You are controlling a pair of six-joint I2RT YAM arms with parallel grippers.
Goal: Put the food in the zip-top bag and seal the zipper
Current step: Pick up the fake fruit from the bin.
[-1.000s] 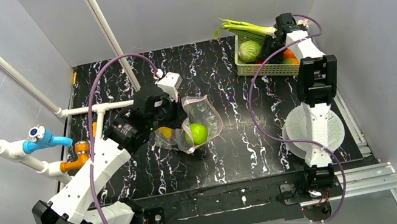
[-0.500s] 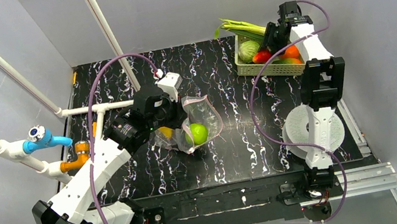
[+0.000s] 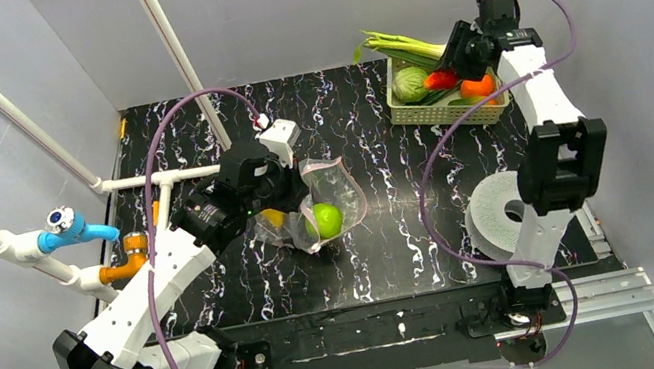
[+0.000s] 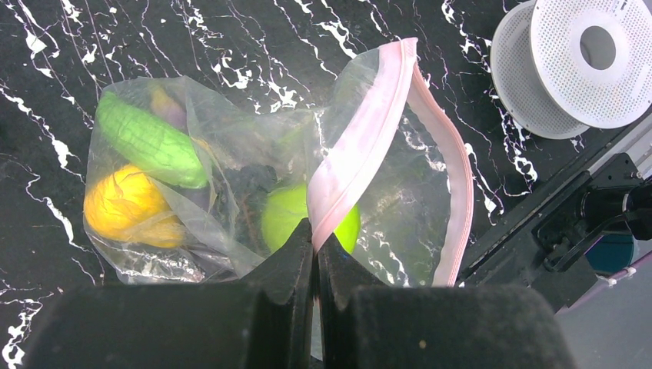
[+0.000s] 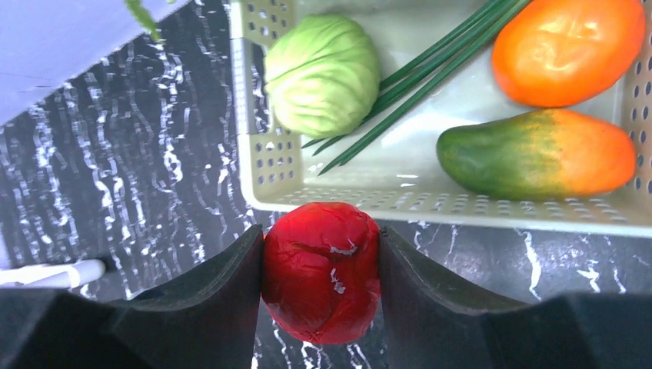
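The clear zip-top bag [image 3: 336,191] lies mid-table with its mouth gaping. My left gripper [image 4: 316,238] is shut on its pink zipper [image 4: 361,146] strip, holding one lip up. Inside the bag lie a green ball [image 4: 281,223], a yellow piece [image 4: 127,204] and a ridged green piece [image 4: 146,142]. My right gripper [image 5: 321,238] is shut on a red round fruit [image 5: 323,284], held in the air at the near edge of the pale green basket [image 5: 461,206]. In the top view the red fruit [image 3: 440,79] hangs over the basket [image 3: 422,112] at the back right.
In the basket lie a green cabbage [image 5: 323,73], an orange fruit [image 5: 565,50], a green-orange mango [image 5: 538,154] and leek stalks [image 5: 430,61]. A white spool [image 3: 511,213] sits at the table's right front. White pipes with a blue fitting [image 3: 67,230] stand at the left.
My right arm has risen and swung back to the right, lifting the red fruit up out of the basket. The left arm and the bag have not moved.
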